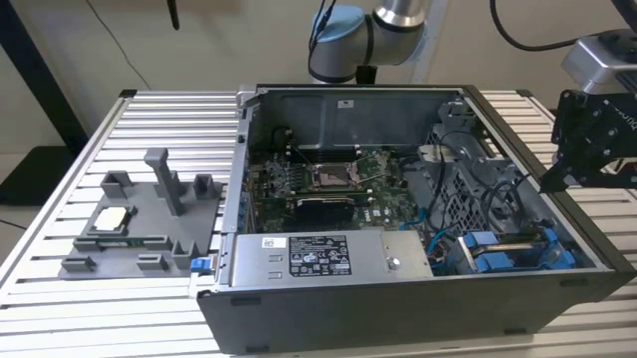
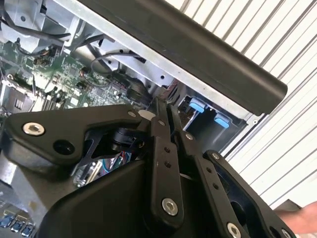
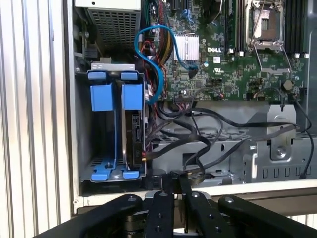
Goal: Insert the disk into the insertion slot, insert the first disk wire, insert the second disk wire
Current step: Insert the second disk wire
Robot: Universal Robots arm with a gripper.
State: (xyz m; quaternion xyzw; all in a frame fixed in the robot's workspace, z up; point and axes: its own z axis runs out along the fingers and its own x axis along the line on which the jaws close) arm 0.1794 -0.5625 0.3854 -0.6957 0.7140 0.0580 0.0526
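The insertion slot, a grey metal bay with blue fittings, stands in the open computer case; in the exterior view the insertion slot is at the case's near right corner. The disk stands edge-on inside it between blue carrier parts. Loose black wires lie beside the bay. My gripper hangs just outside the case wall by these wires, fingers nearly closed with most likely a black wire between them. From the exterior view, the gripper is above the case's right wall.
A grey power-supply box fills the case's front, with the motherboard behind it. A blue cable loops over the board near the bay. A grey parts tray lies on the slatted table at the exterior view's left.
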